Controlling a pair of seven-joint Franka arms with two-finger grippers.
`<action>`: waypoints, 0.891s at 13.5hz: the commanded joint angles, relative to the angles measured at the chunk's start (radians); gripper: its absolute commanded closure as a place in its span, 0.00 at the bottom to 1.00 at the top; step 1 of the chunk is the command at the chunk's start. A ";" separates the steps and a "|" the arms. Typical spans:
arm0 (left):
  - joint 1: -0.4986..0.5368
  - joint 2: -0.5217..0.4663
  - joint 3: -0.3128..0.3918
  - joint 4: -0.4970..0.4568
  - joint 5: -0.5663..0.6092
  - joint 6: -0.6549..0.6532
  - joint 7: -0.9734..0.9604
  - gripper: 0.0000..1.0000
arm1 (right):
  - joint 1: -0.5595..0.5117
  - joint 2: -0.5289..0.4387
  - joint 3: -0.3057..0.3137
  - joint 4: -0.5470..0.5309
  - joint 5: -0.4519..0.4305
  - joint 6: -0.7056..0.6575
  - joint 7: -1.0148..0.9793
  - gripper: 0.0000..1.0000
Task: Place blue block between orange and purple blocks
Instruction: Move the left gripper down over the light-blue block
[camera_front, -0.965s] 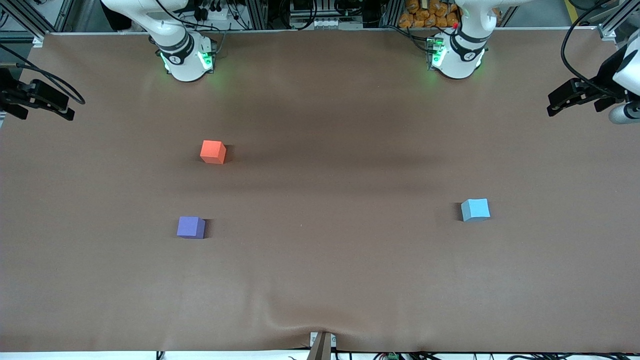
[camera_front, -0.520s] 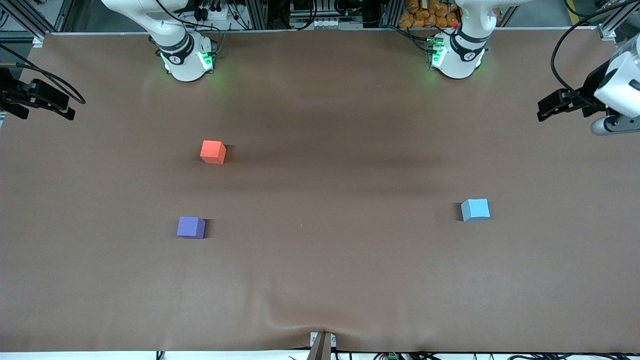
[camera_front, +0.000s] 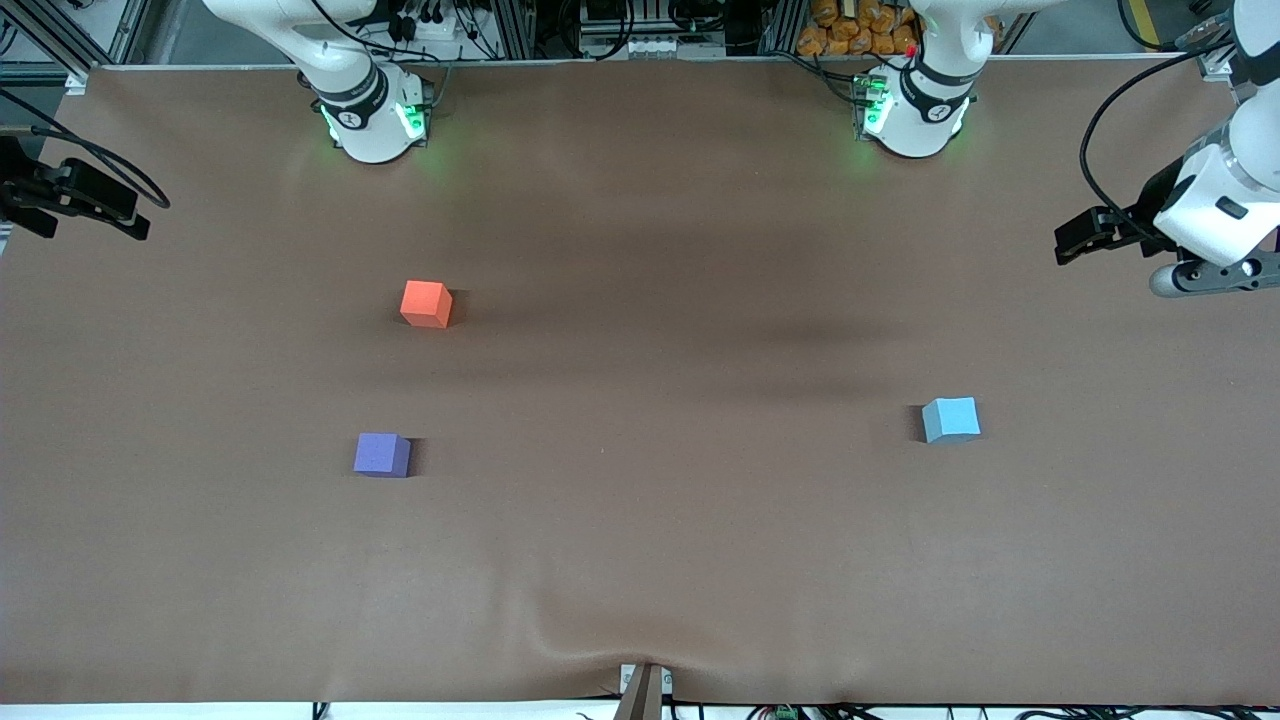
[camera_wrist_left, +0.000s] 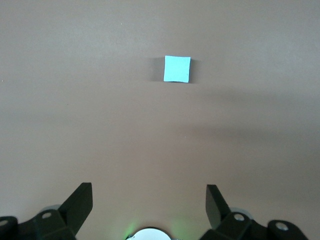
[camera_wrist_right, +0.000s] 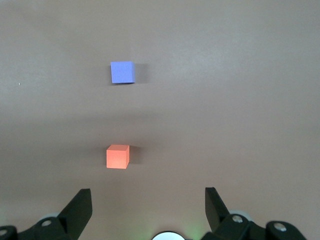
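Observation:
The blue block (camera_front: 950, 419) sits on the brown table toward the left arm's end; it also shows in the left wrist view (camera_wrist_left: 177, 68). The orange block (camera_front: 426, 304) and the purple block (camera_front: 381, 455) sit apart toward the right arm's end, the purple one nearer the front camera; both show in the right wrist view, orange (camera_wrist_right: 118, 156) and purple (camera_wrist_right: 122, 72). My left gripper (camera_front: 1075, 240) is open and empty, up in the air over its end of the table (camera_wrist_left: 149, 192). My right gripper (camera_front: 110, 210) waits open and empty over its end (camera_wrist_right: 148, 195).
The two arm bases (camera_front: 372, 115) (camera_front: 912, 110) stand along the table's edge farthest from the front camera. The brown cover (camera_front: 640, 560) has a wrinkle above a small bracket (camera_front: 643, 690) at the edge nearest the front camera.
My left gripper has moved in over the table from its end, toward the blue block. The right arm and all three blocks have not moved.

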 joint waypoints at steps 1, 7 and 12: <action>0.014 -0.013 -0.003 -0.093 0.008 0.115 -0.009 0.00 | -0.007 0.002 -0.002 0.006 0.026 -0.009 -0.005 0.00; 0.014 0.106 -0.003 -0.261 0.013 0.465 -0.019 0.00 | -0.008 0.004 -0.004 0.006 0.026 -0.010 -0.005 0.00; 0.023 0.246 -0.003 -0.258 0.013 0.601 -0.019 0.00 | -0.016 0.005 -0.004 0.006 0.027 -0.015 -0.003 0.00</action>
